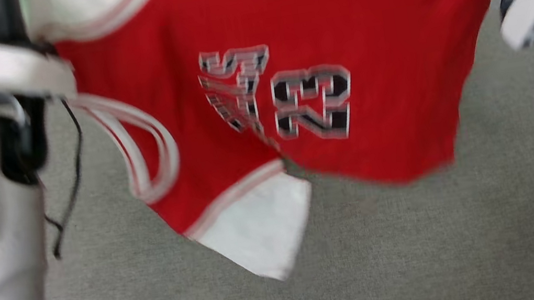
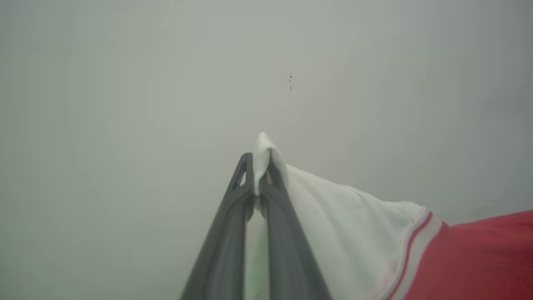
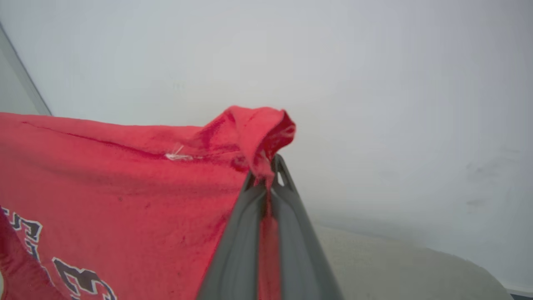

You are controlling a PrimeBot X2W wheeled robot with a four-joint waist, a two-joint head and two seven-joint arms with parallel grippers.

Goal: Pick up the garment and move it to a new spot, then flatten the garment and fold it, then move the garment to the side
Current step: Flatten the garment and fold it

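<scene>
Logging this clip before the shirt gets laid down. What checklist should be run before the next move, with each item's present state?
1. Left gripper shut on the garment, at a white sleeve: ok.
2. Right gripper shut on a red corner of it: ok.
3. Garment lifted, hanging between both grippers: ok.
4. Fabric spread flat, without folds: not ok; it sags and creases across the lettering.
5. Hanging sleeve clear of the grey surface: cannot tell; the head view is blurred.
</scene>
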